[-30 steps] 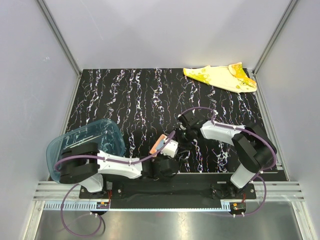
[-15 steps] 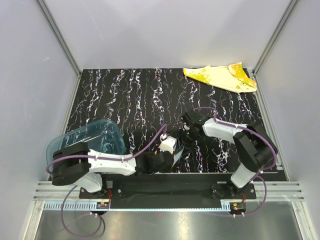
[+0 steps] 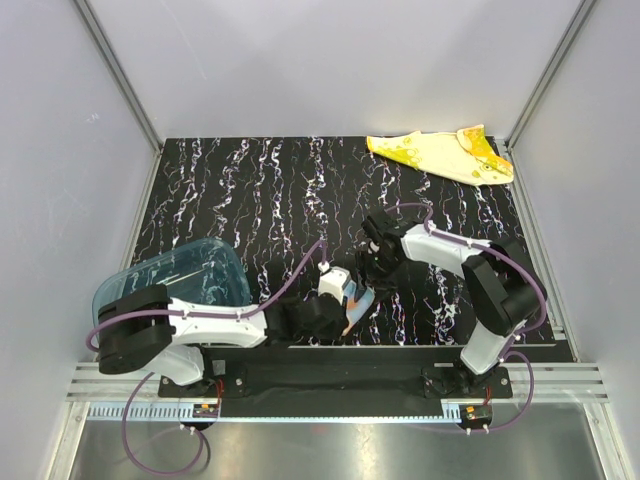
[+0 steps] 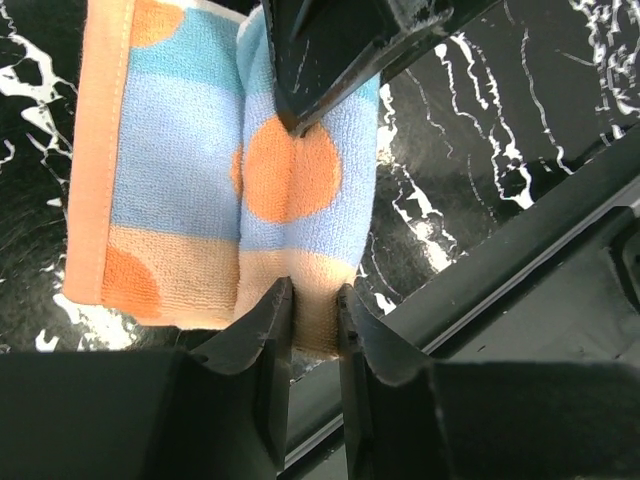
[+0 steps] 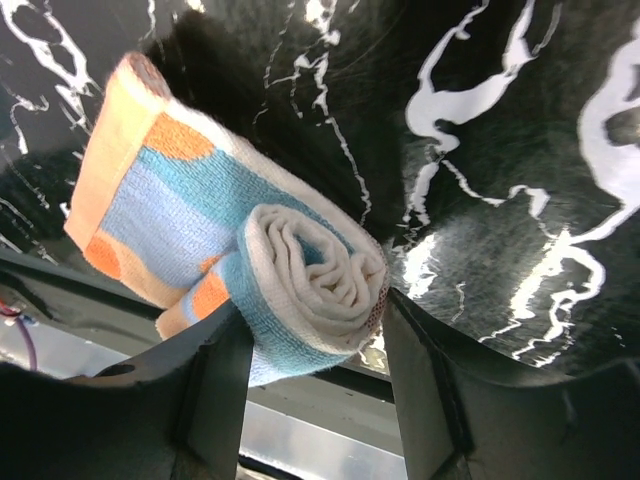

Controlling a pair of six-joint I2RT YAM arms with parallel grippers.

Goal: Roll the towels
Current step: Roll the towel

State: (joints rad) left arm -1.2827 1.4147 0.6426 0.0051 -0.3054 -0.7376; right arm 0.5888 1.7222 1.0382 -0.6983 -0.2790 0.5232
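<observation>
At the tabletop's [image 3: 250, 200] near edge, the left end effector [image 4: 312, 292] pinches the rolled orange-pink towel [image 4: 300, 170]. The towel has not moved across to the right end effector [image 5: 315, 335], whose jaws sit around it. I cannot tell if they grip it. Far back, the yellow towel [image 3: 440, 155] waits, not rolled.

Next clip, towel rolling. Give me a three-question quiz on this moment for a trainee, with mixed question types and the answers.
1. True or false: the yellow towel is already rolled.
2. What does the left gripper pinch? A) the yellow towel B) the orange towel C) nothing
3. Short answer: on which side of the robot does the teal tray lie?
Key: 1 false, it lies unrolled at the far right. 2 B, at the end of the partly rolled cloth. 3 its left, at the near edge.
</observation>
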